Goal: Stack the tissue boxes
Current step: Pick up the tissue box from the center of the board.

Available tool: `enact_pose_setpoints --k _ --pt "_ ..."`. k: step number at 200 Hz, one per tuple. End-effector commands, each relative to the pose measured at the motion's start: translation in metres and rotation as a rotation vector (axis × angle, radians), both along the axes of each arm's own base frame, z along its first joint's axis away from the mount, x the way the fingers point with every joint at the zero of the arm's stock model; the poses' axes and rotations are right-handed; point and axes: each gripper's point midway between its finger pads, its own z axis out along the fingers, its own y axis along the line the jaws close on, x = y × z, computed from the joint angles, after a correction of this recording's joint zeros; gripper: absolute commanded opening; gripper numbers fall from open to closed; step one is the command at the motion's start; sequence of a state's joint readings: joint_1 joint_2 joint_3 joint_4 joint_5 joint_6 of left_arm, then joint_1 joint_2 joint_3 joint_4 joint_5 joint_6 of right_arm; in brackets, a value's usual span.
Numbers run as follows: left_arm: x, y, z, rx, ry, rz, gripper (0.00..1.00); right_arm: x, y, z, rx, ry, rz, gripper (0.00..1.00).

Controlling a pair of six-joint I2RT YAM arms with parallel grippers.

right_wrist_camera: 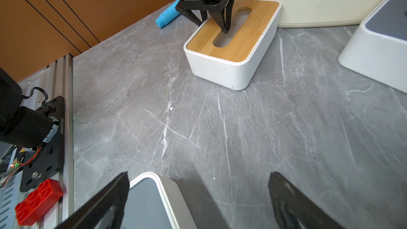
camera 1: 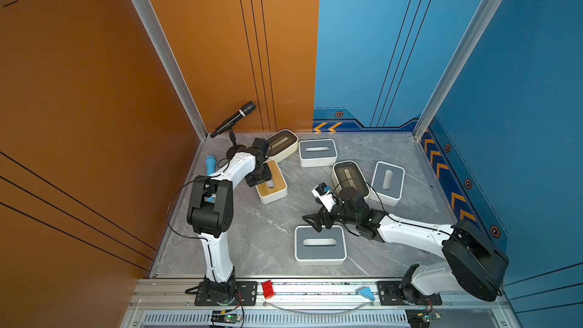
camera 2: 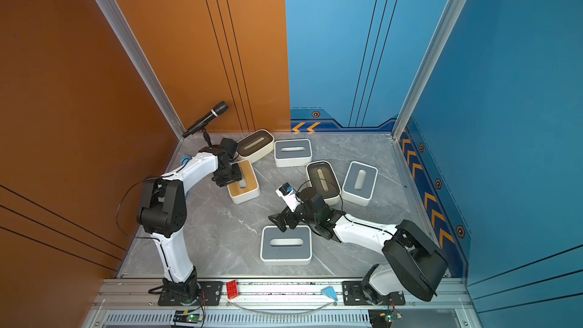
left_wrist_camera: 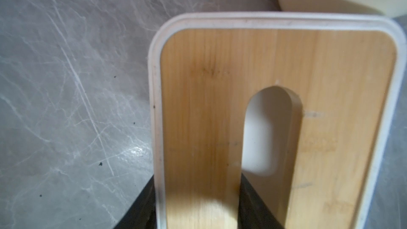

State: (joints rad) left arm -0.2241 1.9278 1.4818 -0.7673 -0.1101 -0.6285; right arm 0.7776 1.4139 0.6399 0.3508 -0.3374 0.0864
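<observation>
The left pincer (right_wrist_camera: 210, 26) is clenched on the bamboo-lidded tissue box (camera 1: 277, 192). One finger (right_wrist_camera: 225, 27) is sunk into the oval slot of the lid and the other is set outside the long wall, so the strip of lid and wall between slot and edge is pinched. The same grip is seen in the left wrist view, where the wooden lid fills most of the picture. This box is seated flat on the grey marble desk (camera 1: 252, 235), in its far left part, and is turned askew. It lies just beside the brown-lidded cream tissue box (camera 1: 282, 144) at the back wall.

The right pincer (camera 1: 315, 223) is released, its jaws are spread wide, and nothing is held in it. It is hung over the far edge of the nearest grey-lidded tissue box (camera 1: 319, 244), a corner of which is seen beside one finger in the right wrist view.

The back grey-lidded tissue box (camera 1: 317, 152), the second brown-lidded tissue box (camera 1: 348, 178) and the right-hand grey-lidded tissue box (camera 1: 387, 183) are laid singly on the desk.
</observation>
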Motion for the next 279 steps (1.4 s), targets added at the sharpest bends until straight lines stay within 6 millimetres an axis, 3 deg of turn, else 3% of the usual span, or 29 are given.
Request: enact_pose_setpoints --k 1,53,82,84,94,160,182,209,279 --pt "0.007 -0.006 0.037 -0.006 -0.102 -0.045 0.46 0.002 -0.005 0.01 0.037 -0.008 -0.016 1.0" --pt "0.012 -0.017 0.06 -0.007 -0.172 -0.143 0.46 0.01 -0.018 0.016 0.072 -0.009 -0.062 1.0" --pt "0.014 -0.035 0.073 -0.016 -0.214 -0.256 0.46 0.011 -0.024 0.019 0.088 -0.013 -0.081 1.0" --pt "0.014 -0.036 0.074 -0.02 -0.217 -0.263 0.46 0.019 -0.031 0.02 0.091 -0.014 -0.108 1.0" --pt "0.014 -0.041 0.076 -0.033 -0.226 -0.288 0.46 0.021 -0.035 0.02 0.097 -0.016 -0.121 1.0" --pt "0.009 -0.07 0.094 -0.079 -0.272 -0.479 0.46 0.016 -0.045 0.032 0.082 -0.015 -0.151 1.0" --pt "0.005 -0.076 0.099 -0.073 -0.286 -0.54 0.46 0.011 -0.059 0.038 0.007 0.001 -0.219 1.0" --pt "0.001 -0.08 0.101 -0.063 -0.282 -0.607 0.46 -0.013 -0.071 0.04 -0.067 -0.007 -0.264 1.0" --pt "-0.014 -0.098 0.105 -0.033 -0.275 -0.755 0.46 -0.052 -0.122 0.038 -0.062 0.133 -0.452 1.0"
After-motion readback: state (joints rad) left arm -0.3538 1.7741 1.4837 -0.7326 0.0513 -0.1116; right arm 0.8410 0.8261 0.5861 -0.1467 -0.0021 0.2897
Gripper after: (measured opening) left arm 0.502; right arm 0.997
